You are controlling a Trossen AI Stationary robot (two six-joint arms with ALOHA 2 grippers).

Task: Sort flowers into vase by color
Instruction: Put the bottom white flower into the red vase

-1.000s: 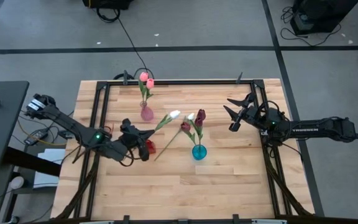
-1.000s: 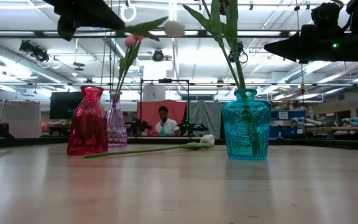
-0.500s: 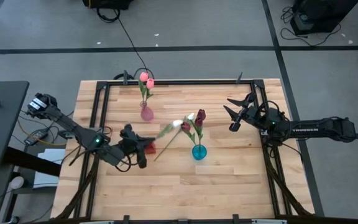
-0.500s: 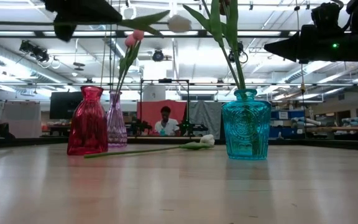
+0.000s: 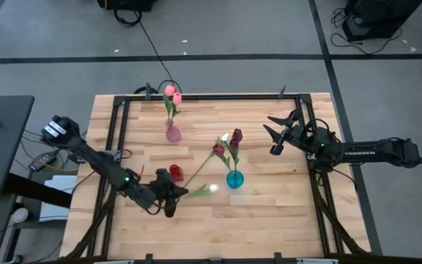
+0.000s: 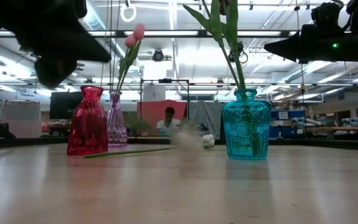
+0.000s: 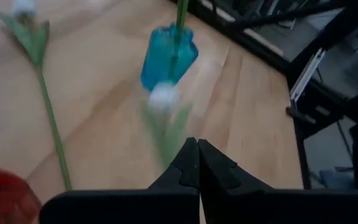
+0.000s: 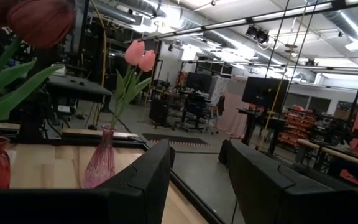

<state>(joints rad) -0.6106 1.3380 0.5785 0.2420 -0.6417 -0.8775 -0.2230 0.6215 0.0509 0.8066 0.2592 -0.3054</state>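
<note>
My left gripper [image 5: 174, 192] is shut on a white tulip [image 5: 211, 190] over the table's near left part, near side of the red vase [image 5: 174, 173]. The tulip shows blurred in the left wrist view [image 7: 162, 96]. A second white tulip [image 5: 225, 137] lies flat on the table, its stem [image 6: 135, 151] along the wood. Two pink tulips [image 5: 171, 93] stand in the pink vase [image 5: 173, 133]. Maroon tulips [image 5: 235, 136] stand in the blue vase [image 5: 234, 178]. My right gripper [image 5: 273, 136] hangs open above the table's far right part. My left gripper pinches the white tulip's stem [image 5: 189, 192] between its shut fingers [image 7: 188, 163]; blur hides the exact spot. The fingers come level from the table's left, along the stem. The tulip is lifted clear and sticks out ahead of them, head [image 7: 162, 96] toward the blue vase.
The red vase [image 6: 87, 121] stands just beyond my left gripper, the blue vase [image 6: 246, 124] to its right. The lying tulip's stem [image 7: 50, 121] runs between them. Bare wood [image 5: 255, 220] spreads along the near edge. A person [image 6: 168, 121] sits in the room behind the table.
My left gripper has moved toward the table's near edge and downward, past the red vase, carrying the white tulip. The tulip has turned: its head pointed toward the far right before and now points toward the right edge, beside the blue vase.
</note>
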